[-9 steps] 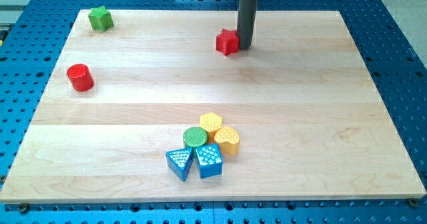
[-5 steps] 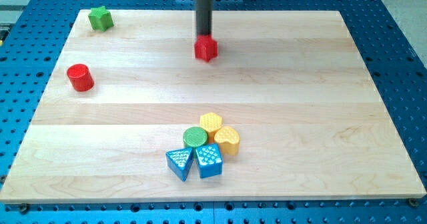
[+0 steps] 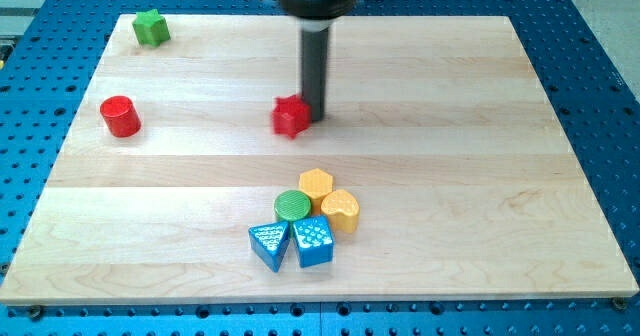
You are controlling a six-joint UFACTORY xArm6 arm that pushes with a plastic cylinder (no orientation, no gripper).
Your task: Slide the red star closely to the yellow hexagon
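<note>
The red star (image 3: 290, 116) lies on the wooden board a little above the middle. My tip (image 3: 316, 113) is at the star's right edge, touching or nearly touching it. The yellow hexagon (image 3: 316, 184) lies below the star, toward the view's bottom, at the top of a tight cluster of blocks. A clear gap of board separates the star from the hexagon.
The cluster also holds a green cylinder (image 3: 293, 206), a yellow heart (image 3: 340, 210) and two blue blocks (image 3: 269, 245) (image 3: 313, 241). A red cylinder (image 3: 120, 116) lies at the view's left. A green star (image 3: 151, 27) lies at the top left corner.
The red star has slid left and down the view, from the upper board toward the middle. My tip has followed it, ending at its right side.
</note>
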